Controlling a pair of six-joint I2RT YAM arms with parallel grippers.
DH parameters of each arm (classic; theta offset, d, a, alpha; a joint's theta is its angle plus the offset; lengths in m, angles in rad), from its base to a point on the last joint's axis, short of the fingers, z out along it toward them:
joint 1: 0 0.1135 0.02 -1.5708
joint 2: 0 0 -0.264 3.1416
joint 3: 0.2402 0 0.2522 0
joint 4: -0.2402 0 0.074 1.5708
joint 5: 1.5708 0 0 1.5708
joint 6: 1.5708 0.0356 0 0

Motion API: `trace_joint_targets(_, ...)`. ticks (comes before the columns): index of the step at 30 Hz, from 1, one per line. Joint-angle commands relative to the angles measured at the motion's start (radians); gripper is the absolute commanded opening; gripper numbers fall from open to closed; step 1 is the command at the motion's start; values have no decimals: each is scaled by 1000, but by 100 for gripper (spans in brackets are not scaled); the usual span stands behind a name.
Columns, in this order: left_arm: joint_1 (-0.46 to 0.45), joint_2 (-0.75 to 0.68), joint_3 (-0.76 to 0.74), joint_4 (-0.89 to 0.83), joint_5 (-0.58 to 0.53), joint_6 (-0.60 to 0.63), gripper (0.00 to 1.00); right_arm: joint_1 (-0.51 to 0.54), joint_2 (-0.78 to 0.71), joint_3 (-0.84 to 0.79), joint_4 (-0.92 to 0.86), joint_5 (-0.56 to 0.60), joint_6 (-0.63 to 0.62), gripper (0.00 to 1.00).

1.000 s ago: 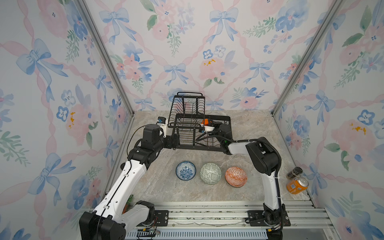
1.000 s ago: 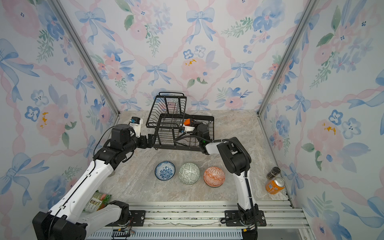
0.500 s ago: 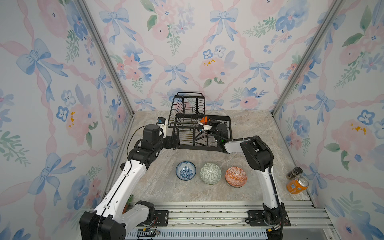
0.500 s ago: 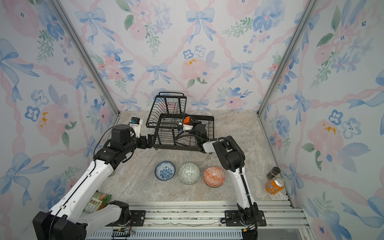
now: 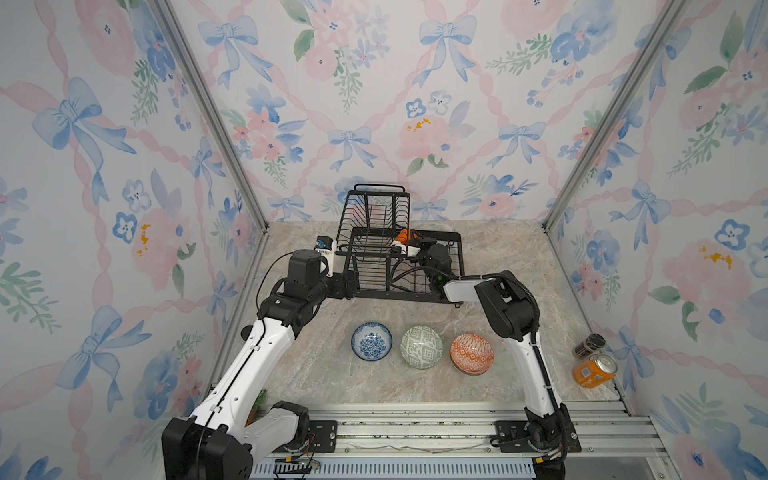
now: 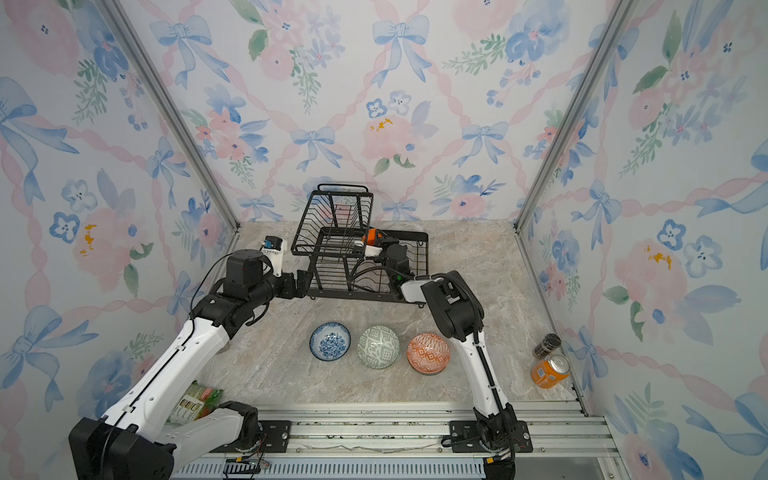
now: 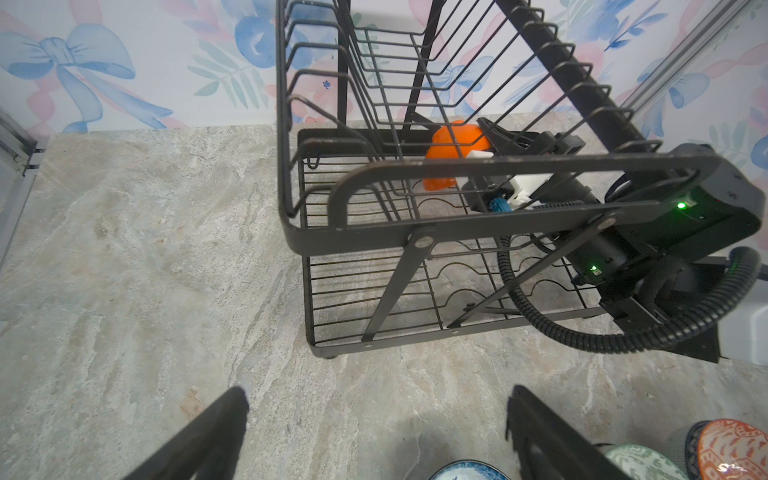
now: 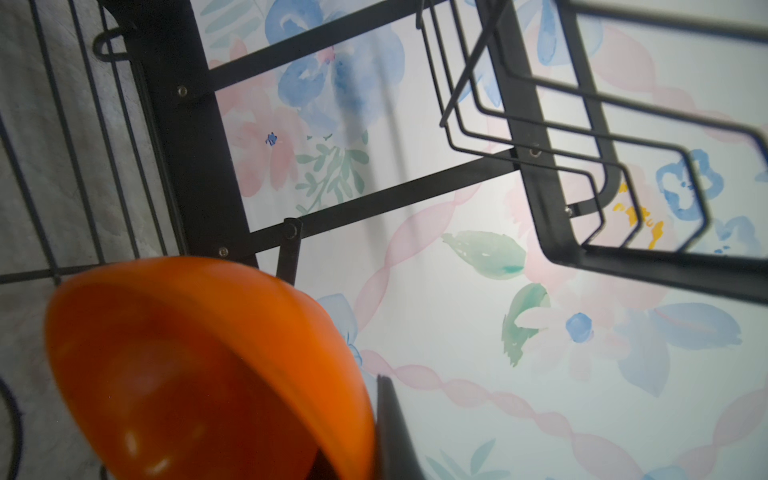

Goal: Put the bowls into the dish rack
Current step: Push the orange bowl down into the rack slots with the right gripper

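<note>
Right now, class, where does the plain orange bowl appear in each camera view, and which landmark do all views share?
In a top view: plain orange bowl near centre, over the lower tray of the dish rack.
In a top view: same, slightly further left.
Left wrist: upper middle, behind the rack's wires.
Right wrist: lower left, large, blurred.
Shared landmark: the black dish rack.

rack [image 7: 540,164] apparently crowds right pincer [image 7: 473,143], counter [image 7: 145,249] open
</note>
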Motion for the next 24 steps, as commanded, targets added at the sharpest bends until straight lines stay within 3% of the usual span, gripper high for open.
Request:
trace_joint_targets(1,6,-11,-16,18,-4,2,98,22,9,28,15,21,48,0)
trace_joint_targets(16,7,-11,-17,18,-1,2,98,37,2,-16,-45,40,203,0)
trace_joint_targets(24,7,-8,-15,18,2,2,98,51,31,1,-39,101,188,0)
